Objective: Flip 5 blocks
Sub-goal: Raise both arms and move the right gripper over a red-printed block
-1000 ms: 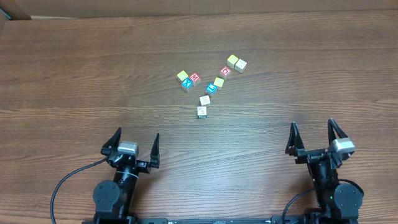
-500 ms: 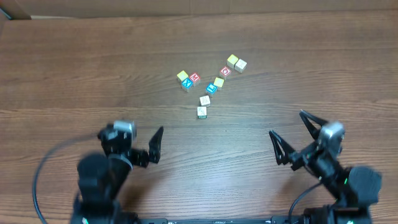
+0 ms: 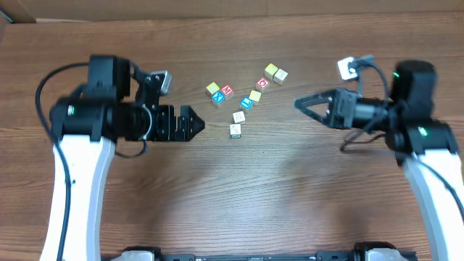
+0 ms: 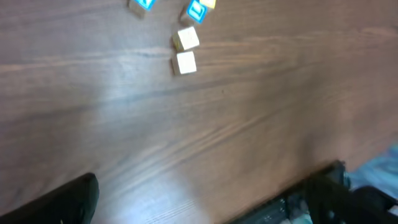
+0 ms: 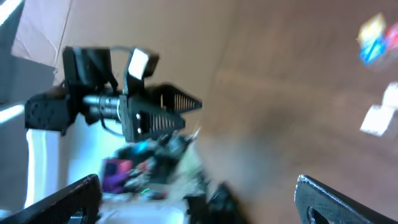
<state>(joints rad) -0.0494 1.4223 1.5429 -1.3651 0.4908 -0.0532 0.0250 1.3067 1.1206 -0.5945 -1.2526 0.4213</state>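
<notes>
The blocks (image 3: 246,102) lie loosely clustered on the wooden worktop (image 3: 239,196), past its middle, all resting flat. They sit between the two sets of jaws and touch neither. The left jaws, spread wide and empty, point in from the left, near the lowest white block (image 3: 235,130). The right jaws, likewise released and empty, point in from the right, further off.

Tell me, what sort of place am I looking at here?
Probably a robotics lab bench: a left claw and a right claw on white robot arms hang over a wood-grain table, and tiny alphabet blocks lie between them like a practice exercise.
</notes>
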